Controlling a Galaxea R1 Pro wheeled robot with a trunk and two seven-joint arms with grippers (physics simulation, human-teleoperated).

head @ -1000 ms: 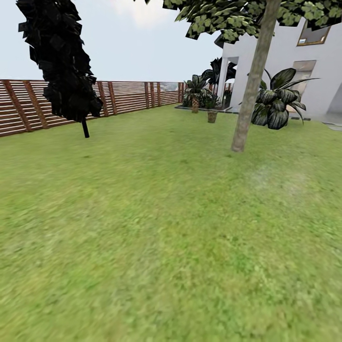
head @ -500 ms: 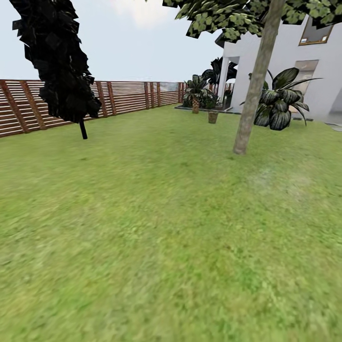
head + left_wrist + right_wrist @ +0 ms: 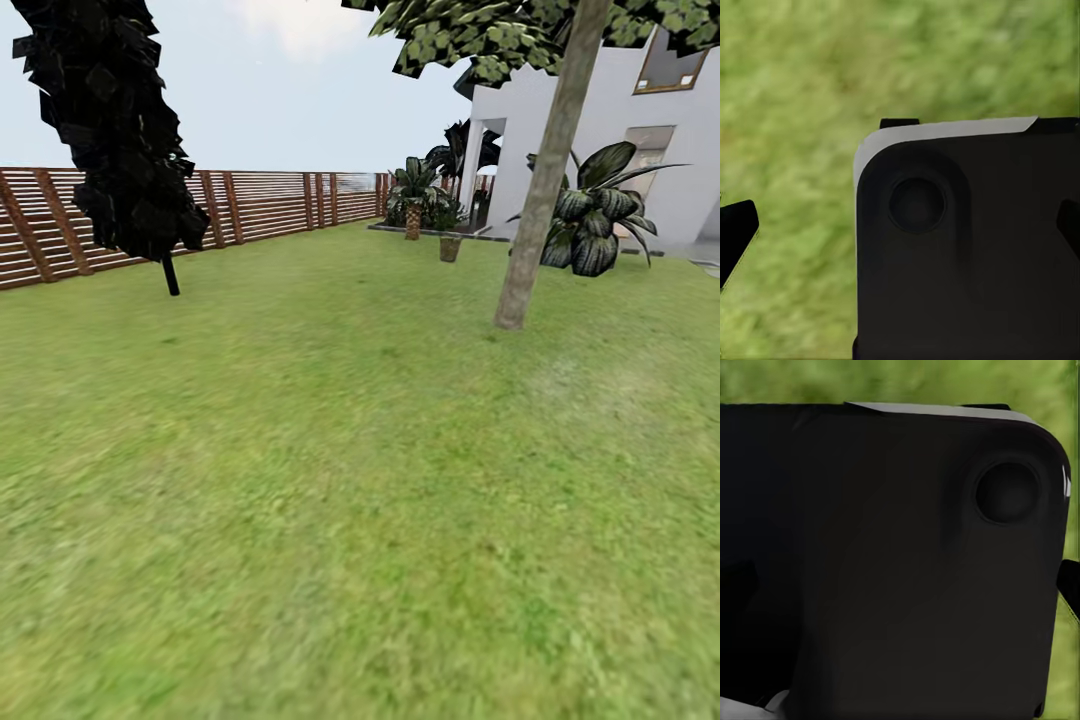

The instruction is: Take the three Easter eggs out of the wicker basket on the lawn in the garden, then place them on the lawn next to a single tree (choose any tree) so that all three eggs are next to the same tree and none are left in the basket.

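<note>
At the far left of the head view the slatted wooden fence runs back along the garden, brown horizontal boards on reddish posts. In front of it stands a dark columnar tree, a ragged mass of near-black blocky foliage on a thin black stem. The lawn spreads across the whole foreground, soft patchy green with a paler worn spot toward the right. Farther right and well back, a short palm with a scaly trunk stands near a small pot, both close to the white house. Right of centre rises the tree with its smooth, mottled grey-tan trunk, slightly leaning, and flat blocky leaves overhead; just beyond it is a broad-leaved bush with striped glossy leaves.

The eggs and the wicker basket cannot be found on the grass ahead, so the robot seems to be in transit or searching.

In each wrist view a matte black rounded housing with a pale edge hangs over blurred grass. Dark tips at the frame edges may be fingers of the left pincer and right pincer, but I cannot tell whether either is spread or pressed together, or carrying anything.

The risk from here is driving on toward the trunk without having located the basket, or mistaking the palm or the dark tree for the chosen one, which would scatter the eggs between trees.
</note>
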